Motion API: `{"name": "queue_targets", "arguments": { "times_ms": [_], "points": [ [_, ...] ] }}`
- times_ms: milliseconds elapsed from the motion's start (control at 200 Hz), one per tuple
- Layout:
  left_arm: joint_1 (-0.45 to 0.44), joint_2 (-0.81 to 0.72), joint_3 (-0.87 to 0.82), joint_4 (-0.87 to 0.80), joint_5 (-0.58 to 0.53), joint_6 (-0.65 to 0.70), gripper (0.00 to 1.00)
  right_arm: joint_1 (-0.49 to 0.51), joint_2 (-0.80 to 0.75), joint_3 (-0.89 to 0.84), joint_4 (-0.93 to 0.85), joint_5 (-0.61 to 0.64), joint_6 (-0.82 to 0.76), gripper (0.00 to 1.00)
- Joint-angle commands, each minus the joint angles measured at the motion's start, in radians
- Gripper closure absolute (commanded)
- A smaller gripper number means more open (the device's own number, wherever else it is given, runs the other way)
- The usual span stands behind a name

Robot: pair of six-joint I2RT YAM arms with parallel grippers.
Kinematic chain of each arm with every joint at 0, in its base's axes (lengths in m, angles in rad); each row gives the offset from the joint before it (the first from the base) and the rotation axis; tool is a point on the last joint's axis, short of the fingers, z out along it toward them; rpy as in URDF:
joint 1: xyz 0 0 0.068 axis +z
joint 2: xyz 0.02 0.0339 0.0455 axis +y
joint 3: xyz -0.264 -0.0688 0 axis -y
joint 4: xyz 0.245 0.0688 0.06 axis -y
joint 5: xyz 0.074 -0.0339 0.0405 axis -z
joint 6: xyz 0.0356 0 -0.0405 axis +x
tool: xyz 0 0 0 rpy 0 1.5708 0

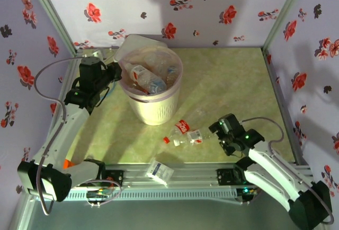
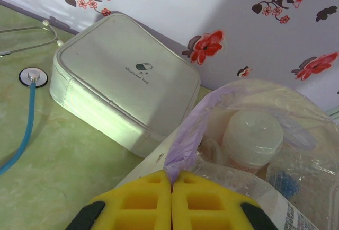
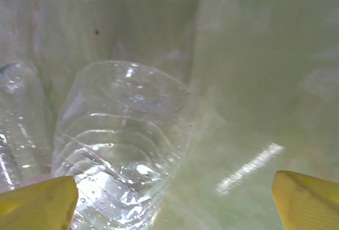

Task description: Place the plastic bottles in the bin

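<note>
Two clear ribbed plastic bottles (image 1: 193,137) lie beside round cream bin (image 1: 154,113).

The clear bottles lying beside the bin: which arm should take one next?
Right: the right gripper, open, is next to the clear plastic bottles; the left gripper, shut, is at the rim of the cream-white round bin.

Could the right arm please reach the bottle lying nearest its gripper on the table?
Likely yes: the right gripper is open and faces the bottle close ahead, with nothing between them.
</note>
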Motion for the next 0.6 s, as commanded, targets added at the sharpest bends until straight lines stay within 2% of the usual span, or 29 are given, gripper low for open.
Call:
{"name": "queue_targets", "arguments": {
  "times_ms": [0, 85, 450, 595],
  "points": [
    [-0.001, -0.005, 0.005, 0.008, -0.026, 0.001, 1.00, -0.057, 0.054, -0.041, 0.153, -0.043, 0.017, 0.10],
    [-0.003, 0.005, 0.018, -0.002, -0.021, 0.013, 1.00, -0.072, 0.109, -0.041, 0.218, -0.057, 0.001, 0.13],
    [-0.006, 0.022, 0.028, 0.009, -0.007, 0.010, 1.00, -0.094, 0.314, 0.009, 0.383, -0.040, -0.071, 0.15],
    [-0.006, 0.023, 0.027, 0.008, -0.007, 0.007, 1.00, -0.097, 0.376, 0.040, 0.426, -0.048, -0.097, 0.24]
  ]
}}
